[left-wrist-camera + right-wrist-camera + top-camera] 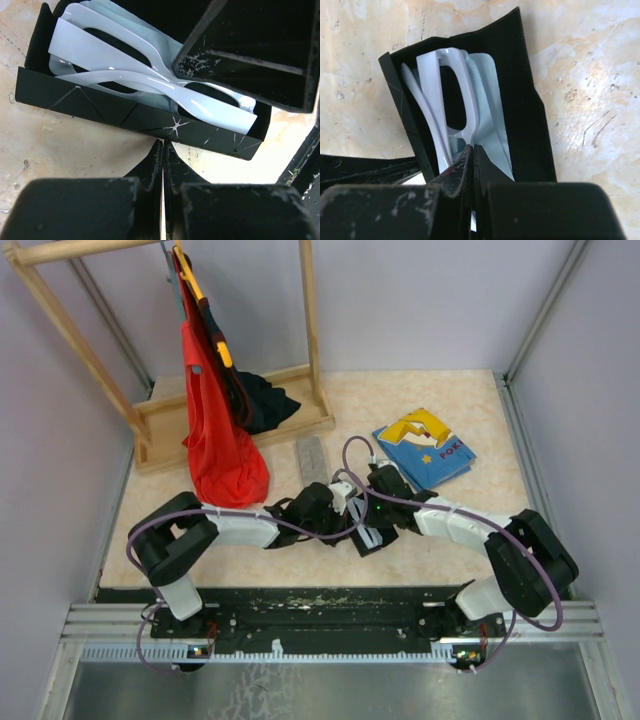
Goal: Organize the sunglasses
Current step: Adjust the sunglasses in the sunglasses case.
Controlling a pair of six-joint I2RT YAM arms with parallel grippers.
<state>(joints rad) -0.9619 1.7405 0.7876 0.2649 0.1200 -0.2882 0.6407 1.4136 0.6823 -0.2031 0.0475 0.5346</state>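
The white plastic sunglasses (210, 107) lie folded in an open black case (100, 107) on a light-blue cloth (492, 100). My left gripper (163, 143) is shut and holds nothing, its tips right at the case's near wall. My right gripper (472, 148) is also shut and holds nothing, and its tips sit over the sunglasses (432, 85) inside the case (530, 115). In the top view both grippers meet over the case (366, 540) at the table's middle, the left gripper (347, 522) from the left and the right gripper (368, 526) from the right.
A grey oblong case (313, 458) lies behind the arms. A blue and yellow book (425, 448) sits at the back right. A wooden rack (235, 425) with a red bag (222, 455) and dark cloth stands at the back left. Walls enclose the table.
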